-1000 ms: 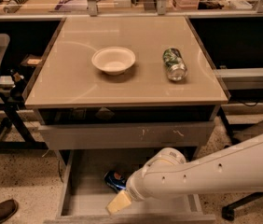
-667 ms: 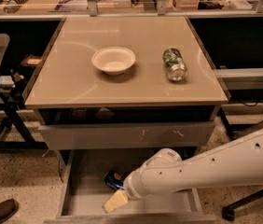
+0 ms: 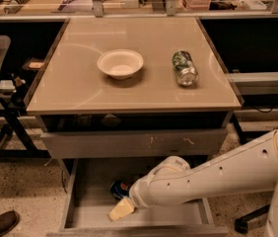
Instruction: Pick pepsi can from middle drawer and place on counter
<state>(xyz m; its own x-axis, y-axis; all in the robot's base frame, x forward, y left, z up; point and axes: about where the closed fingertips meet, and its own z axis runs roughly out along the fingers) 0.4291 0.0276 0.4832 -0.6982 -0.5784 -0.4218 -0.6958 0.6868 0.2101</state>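
Hand (image 3: 121, 209) sits low in middle drawer (image 3: 92, 186) under beige counter (image 3: 80, 85).

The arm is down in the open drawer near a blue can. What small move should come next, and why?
Probably ease the gripper toward the blue can, which lies on the drawer floor just behind it, half hidden by the arm. The gripper tip seems beside the can, not yet around it.

Counter (image 3: 80, 90): white bowl (image 3: 120, 63); green and silver can (image 3: 185, 68), lying on its side. Grey drawer front (image 3: 129, 144) below. Middle drawer (image 3: 87, 194), open: pepsi can (image 3: 119, 188) on floor; gripper (image 3: 121, 210) inside, just beside it.
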